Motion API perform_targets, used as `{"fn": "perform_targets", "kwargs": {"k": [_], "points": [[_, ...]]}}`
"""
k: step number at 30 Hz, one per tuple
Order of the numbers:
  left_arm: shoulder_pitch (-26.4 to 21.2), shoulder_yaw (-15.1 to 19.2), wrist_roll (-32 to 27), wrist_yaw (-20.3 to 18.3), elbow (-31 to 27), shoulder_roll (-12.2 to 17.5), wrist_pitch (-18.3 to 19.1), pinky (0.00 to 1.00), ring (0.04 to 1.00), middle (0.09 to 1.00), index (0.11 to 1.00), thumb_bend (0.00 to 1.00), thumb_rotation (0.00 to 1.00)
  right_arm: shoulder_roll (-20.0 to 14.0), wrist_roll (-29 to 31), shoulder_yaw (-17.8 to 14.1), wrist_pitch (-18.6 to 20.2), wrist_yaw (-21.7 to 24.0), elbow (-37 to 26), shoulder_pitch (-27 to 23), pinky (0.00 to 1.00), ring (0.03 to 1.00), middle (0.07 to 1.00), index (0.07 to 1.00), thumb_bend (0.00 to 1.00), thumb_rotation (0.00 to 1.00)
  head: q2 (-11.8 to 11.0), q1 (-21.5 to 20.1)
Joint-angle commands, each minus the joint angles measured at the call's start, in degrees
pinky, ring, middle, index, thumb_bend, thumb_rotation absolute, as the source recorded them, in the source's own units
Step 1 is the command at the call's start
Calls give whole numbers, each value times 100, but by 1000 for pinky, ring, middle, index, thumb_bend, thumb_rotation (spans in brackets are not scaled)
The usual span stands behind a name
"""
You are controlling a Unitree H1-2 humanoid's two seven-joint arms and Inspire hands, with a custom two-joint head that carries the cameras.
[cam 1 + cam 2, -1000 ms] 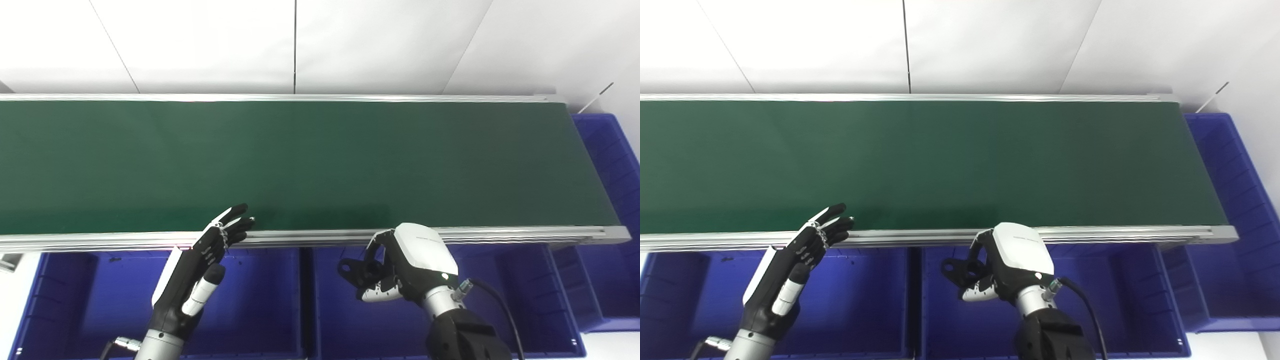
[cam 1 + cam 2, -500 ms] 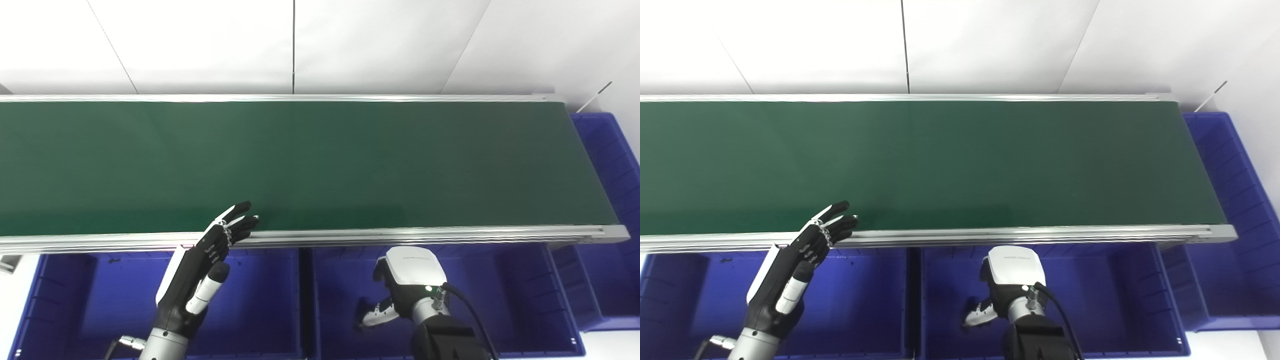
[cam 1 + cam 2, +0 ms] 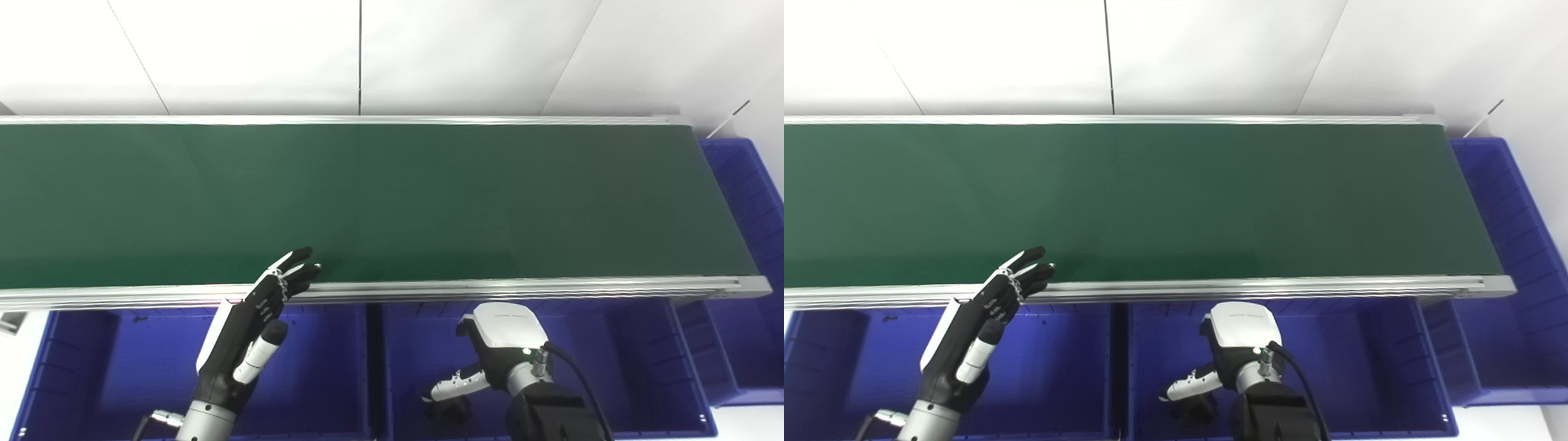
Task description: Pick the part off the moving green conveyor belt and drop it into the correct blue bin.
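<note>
The green conveyor belt (image 3: 392, 196) carries no part that I can see. A small black part (image 3: 447, 407) lies on the floor of the middle blue bin (image 3: 612, 361), just under the thumb of my right hand (image 3: 502, 349). That hand hovers low over the bin, white back up, thumb spread out to the left and holding nothing. Its other fingers are hidden under its back. My left hand (image 3: 257, 324) is open above the left blue bin (image 3: 122, 367), with its fingertips (image 3: 300, 269) over the belt's near rail.
The belt's aluminium near rail (image 3: 551, 285) runs across in front of the bins. Another blue bin (image 3: 753, 202) stands past the belt's right end. A white wall rises behind the belt.
My right hand, shut on the black part at the rail, dropped into the middle bin and its thumb swung out. The part now lies on the bin floor. The left hand barely shifted.
</note>
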Motion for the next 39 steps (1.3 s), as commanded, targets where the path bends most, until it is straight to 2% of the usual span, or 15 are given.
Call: {"fn": "perform_targets", "kwargs": {"k": [1, 2, 4, 8, 10, 14, 17, 18, 22, 30, 31, 32, 34, 35, 39], "points": [[24, -56, 130, 50, -76, -85, -145, 836, 837, 814, 858, 704, 909, -13, 1320, -214, -314, -601, -315, 166, 514, 659, 743, 729, 980, 606, -33, 64], [30, -71, 150, 57, -42, -108, -171, 835, 838, 814, 857, 706, 911, 11, 2270, -396, -570, -1106, -335, 263, 532, 664, 724, 693, 925, 543, -75, 118], [38, -94, 186, 74, 33, -148, -240, 831, 834, 810, 852, 720, 911, 113, 3681, -651, -1087, -1925, -320, 432, 544, 638, 674, 624, 811, 509, -147, 204], [74, -141, 240, 84, 200, -198, -421, 831, 831, 807, 851, 726, 913, 504, 5384, -721, -1931, -2810, -275, 760, 547, 616, 650, 613, 730, 486, -346, 435], [121, -166, 299, 100, 237, -228, -453, 828, 832, 806, 849, 737, 912, 702, 5872, -622, -2176, -3108, -284, 1010, 561, 630, 660, 607, 719, 470, -449, 565], [172, -232, 475, 139, 310, -290, -514, 803, 825, 804, 844, 766, 922, 855, 6295, -383, -2388, -3436, -236, 1472, 651, 714, 729, 641, 701, 403, -532, 787], [170, -286, 540, 179, 370, -323, -567, 805, 827, 801, 842, 765, 928, 783, 6494, -320, -2732, -3732, -50, 1569, 709, 757, 770, 667, 667, 366, -549, 877], [170, -302, 551, 187, 387, -336, -582, 815, 831, 803, 843, 760, 925, 731, 6547, -329, -2911, -3843, 65, 1574, 753, 791, 798, 683, 659, 412, -562, 926], [188, -330, 576, 210, 446, -405, -651, 808, 827, 802, 842, 774, 919, 417, 6769, -419, -3636, -4229, 730, 1439, 790, 826, 825, 706, 654, 475, -597, 1070], [191, -390, 675, 275, 544, -452, -763, 795, 821, 806, 843, 772, 932, 64, 6780, -347, -4076, -4453, 1259, 1243, 768, 817, 832, 716, 658, 469, -610, 1142], [193, -397, 685, 281, 545, -456, -764, 795, 821, 806, 843, 772, 935, 39, 6747, -345, -4161, -4507, 1341, 1225, 770, 821, 836, 718, 651, 501, -598, 1133], [195, -399, 694, 284, 544, -459, -763, 796, 822, 807, 844, 770, 936, 22, 6729, -341, -4220, -4551, 1398, 1214, 783, 838, 848, 727, 625, 691, -598, 1133], [198, -406, 716, 297, 527, -467, -754, 799, 823, 807, 844, 768, 938, 20, 6693, -346, -4282, -4640, 1473, 1202, 792, 850, 856, 734, 626, 836, -562, 1122], [197, -411, 739, 310, 524, -474, -756, 801, 823, 807, 846, 764, 945, 18, 6683, -354, -4292, -4680, 1506, 1194, 793, 855, 863, 743, 678, 933, -551, 1142], [213, -416, 714, 356, 538, -522, -782, 812, 825, 805, 858, 756, 955, -56, 6884, -342, -4332, -4763, 1713, 1091, 813, 868, 876, 765, 727, 997, -569, 1192]]}}
